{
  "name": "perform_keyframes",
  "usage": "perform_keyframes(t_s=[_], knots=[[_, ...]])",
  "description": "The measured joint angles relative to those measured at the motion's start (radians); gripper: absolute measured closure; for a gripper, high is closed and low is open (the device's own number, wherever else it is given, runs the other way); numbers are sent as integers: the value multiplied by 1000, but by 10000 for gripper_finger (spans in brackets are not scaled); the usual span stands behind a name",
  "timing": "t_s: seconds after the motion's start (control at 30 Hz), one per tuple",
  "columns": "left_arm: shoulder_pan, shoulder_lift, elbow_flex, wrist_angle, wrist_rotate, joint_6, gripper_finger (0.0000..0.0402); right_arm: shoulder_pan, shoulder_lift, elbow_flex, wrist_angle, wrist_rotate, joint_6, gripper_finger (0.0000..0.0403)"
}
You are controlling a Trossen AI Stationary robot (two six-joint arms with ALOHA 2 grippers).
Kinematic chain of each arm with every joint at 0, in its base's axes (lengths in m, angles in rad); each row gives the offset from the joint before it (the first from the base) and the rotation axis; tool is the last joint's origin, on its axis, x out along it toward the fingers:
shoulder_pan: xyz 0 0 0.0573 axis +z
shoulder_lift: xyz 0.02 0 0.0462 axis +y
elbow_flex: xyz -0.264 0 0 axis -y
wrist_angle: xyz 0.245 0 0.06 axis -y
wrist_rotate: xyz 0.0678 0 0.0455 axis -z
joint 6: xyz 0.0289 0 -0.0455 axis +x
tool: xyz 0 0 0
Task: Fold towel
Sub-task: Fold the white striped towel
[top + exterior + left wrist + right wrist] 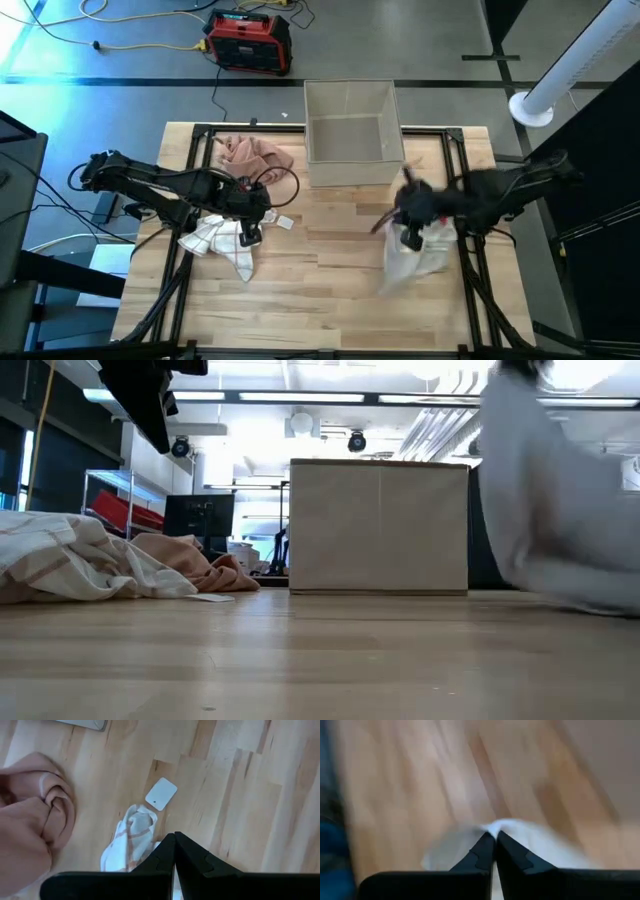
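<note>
A white towel (420, 258) hangs from my right gripper (408, 232) over the table's right half. It fills the right of the low view as a pale sheet (560, 510). In the right wrist view my right gripper (495, 836) is shut on it. A white towel with tan stripes (222, 240) lies crumpled on the table's left half. My left gripper (250, 234) hovers at that towel's right edge, shut (175, 837) and holding nothing. A salmon towel (250, 155) lies bunched at the far left. My right gripper pinches the white towel between its two fingers at a bunched upper part (492, 826), coming from above. One layer or several, I cannot tell. The towel hangs slack below the fingers, and its lower end (600, 600) rests on the table.
An open beige box (350, 135) stands at the middle of the far edge. A small white card (161, 793) lies on the wood beside the striped towel. Bare wood (320, 290) stretches between the two arms and toward the near edge.
</note>
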Motion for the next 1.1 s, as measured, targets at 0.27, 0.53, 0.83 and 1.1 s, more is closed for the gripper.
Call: perform_keyframes(t_s=[0.27,0.53,0.83,1.1], knots=[[0,0,0,105,4,63,402,-103,103,402,61,188,-196,403],[0,-1,0,382,82,136,402,-245,307,658,60,423,-272,403],[0,-1,1,476,-86,167,402,-361,429,731,119,200,-277,403],[53,71,1,497,-356,84,369,-384,440,731,133,162,-298,403]])
